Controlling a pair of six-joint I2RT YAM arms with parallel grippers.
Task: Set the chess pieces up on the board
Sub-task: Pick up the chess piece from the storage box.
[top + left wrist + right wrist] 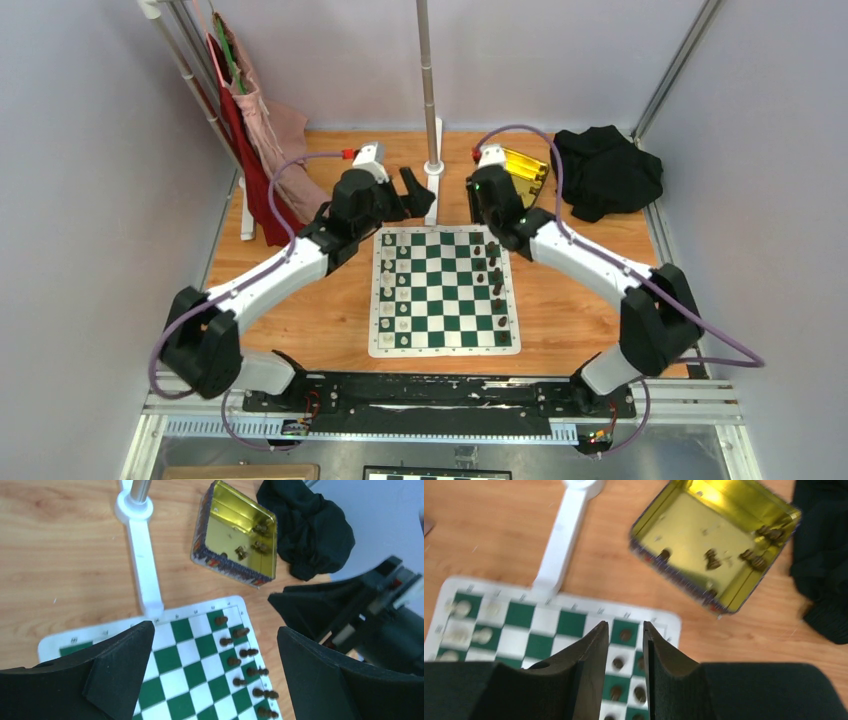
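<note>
The green and white board (445, 348) lies in the middle of the table. Several dark brown chess pieces (495, 275) stand along its right two columns, seen in the left wrist view (234, 661) and under my right fingers (618, 664). More dark pieces (710, 557) lie in the gold tin (525, 165). My right gripper (483, 222) hovers above the board's far right corner (664, 622), jaws a narrow gap apart, nothing between them (625, 624). My left gripper (408, 200) hangs over the board's far left corner, wide open and empty (215, 630).
Cream-white pieces (390, 280) fill the board's left columns. A white pole stand (433, 150) rises just beyond the board. A black cloth (605, 172) lies at the far right beside the tin (235, 532). Red and pink cloths (250, 130) hang at the far left.
</note>
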